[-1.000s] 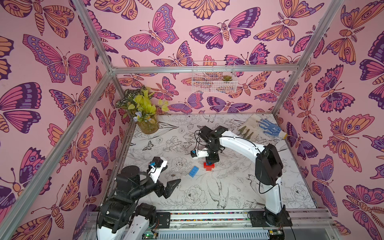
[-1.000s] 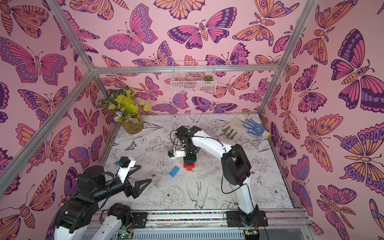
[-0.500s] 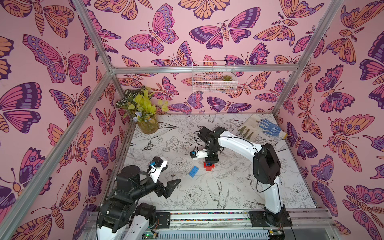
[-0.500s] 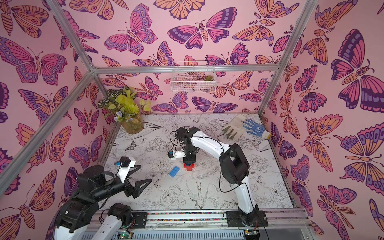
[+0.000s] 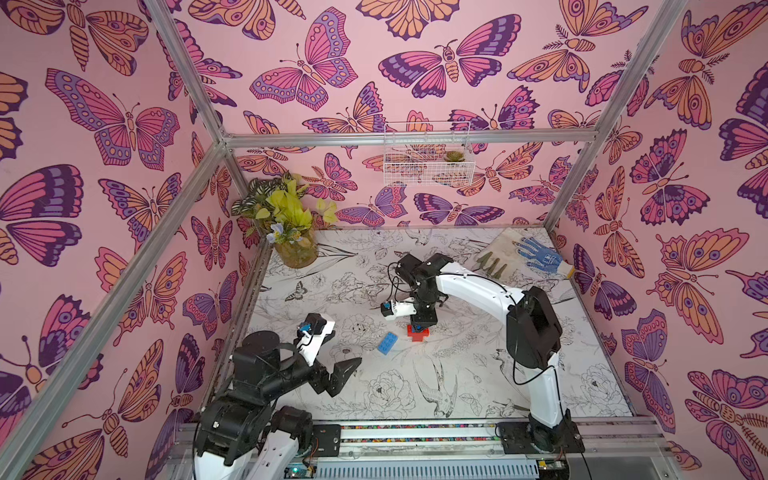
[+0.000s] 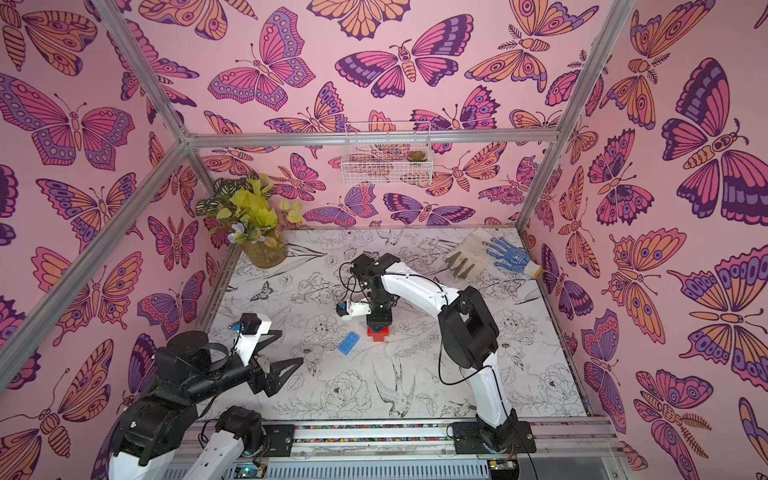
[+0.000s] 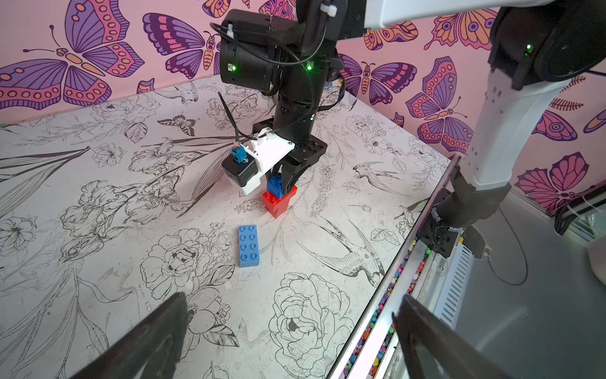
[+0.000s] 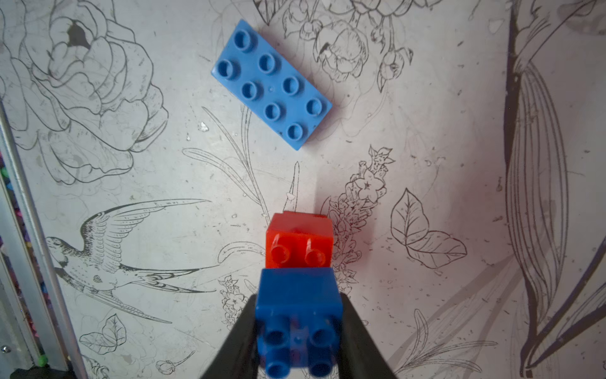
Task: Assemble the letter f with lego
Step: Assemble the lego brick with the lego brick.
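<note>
The table (image 5: 457,386) bears the work at frame centre. At lower left we see the left gripper (image 6: 282,351), jaws wide and empty, clear of the build. The right gripper (image 7: 283,183) points straight down. The long blue brick (image 7: 249,245) lies studs-up nearby, reachable. The red bricks (image 7: 277,203) form the base. The short blue brick (image 8: 298,295), clamped by its sides, sits on them, we judge for pressing home.
</note>
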